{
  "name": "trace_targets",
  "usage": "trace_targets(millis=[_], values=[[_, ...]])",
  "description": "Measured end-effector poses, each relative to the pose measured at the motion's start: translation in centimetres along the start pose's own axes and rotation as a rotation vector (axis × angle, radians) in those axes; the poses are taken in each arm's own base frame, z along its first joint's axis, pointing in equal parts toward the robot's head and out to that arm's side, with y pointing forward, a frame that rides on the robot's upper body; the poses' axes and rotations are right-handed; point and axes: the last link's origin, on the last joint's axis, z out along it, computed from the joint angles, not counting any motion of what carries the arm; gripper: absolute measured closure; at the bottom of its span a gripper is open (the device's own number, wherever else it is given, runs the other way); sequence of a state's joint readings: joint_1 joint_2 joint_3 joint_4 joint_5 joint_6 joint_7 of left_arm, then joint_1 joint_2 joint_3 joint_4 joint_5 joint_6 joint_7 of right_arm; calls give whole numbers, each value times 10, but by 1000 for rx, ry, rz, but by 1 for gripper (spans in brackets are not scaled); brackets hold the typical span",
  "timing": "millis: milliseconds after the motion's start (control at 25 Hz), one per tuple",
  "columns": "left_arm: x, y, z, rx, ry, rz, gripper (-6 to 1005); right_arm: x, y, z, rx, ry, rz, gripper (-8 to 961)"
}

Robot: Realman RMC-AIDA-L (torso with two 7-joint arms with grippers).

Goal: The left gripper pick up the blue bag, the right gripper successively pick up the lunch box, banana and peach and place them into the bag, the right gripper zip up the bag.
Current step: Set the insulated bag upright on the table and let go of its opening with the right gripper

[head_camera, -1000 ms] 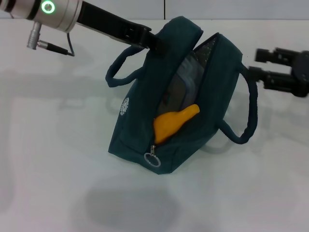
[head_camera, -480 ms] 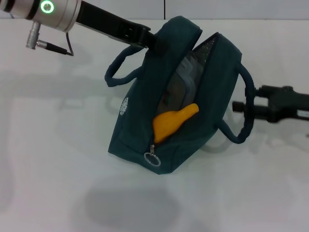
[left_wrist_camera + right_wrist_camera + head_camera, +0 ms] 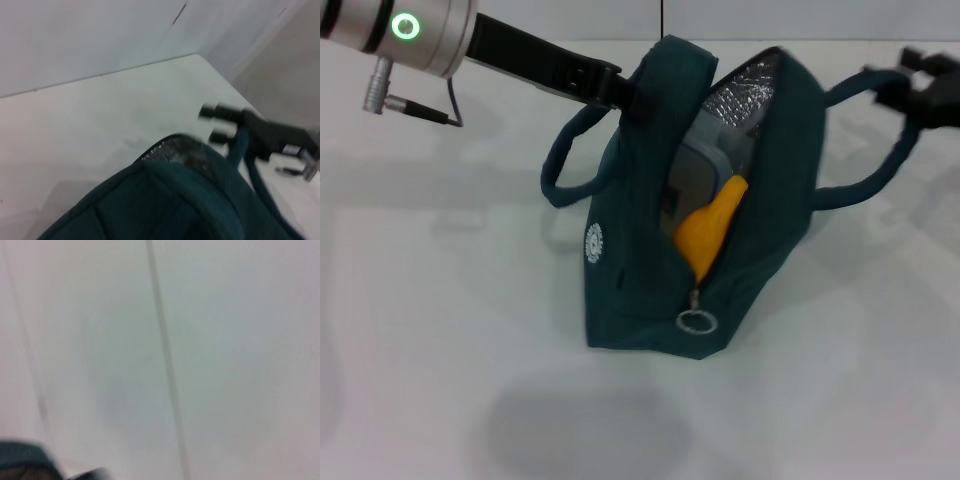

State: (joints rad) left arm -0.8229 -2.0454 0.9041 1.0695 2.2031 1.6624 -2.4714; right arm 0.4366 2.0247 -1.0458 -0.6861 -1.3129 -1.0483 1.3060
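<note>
The blue bag (image 3: 640, 270) stands tilted on the white table, its top unzipped and its silver lining showing. Inside it sit the grey lunch box (image 3: 695, 185) and the yellow banana (image 3: 708, 232), whose end pokes out of the opening. The peach is out of view. My left gripper (image 3: 632, 98) is shut on the bag's top rim at the back left. At the far right my right gripper (image 3: 910, 85) (image 3: 216, 123) is raised, fingers apart, with the bag's right handle (image 3: 880, 160) hooked over it and pulled outward.
The zip's ring pull (image 3: 695, 321) hangs at the bag's near end. The bag's left handle (image 3: 565, 160) loops out toward the left arm. White table (image 3: 440, 380) surrounds the bag; a pale wall stands behind.
My right gripper dropped through the right handle loop, then moved sideways, pulling the handle outward. The bag shifted right and stands more upright; the banana tipped up.
</note>
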Motion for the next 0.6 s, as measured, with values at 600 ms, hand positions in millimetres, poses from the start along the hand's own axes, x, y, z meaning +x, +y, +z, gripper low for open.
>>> trace_targets(millis=[600], values=[[-5,1,-18,-39,26,-49,928,-87,15,-61,-23,-214,-239,258]])
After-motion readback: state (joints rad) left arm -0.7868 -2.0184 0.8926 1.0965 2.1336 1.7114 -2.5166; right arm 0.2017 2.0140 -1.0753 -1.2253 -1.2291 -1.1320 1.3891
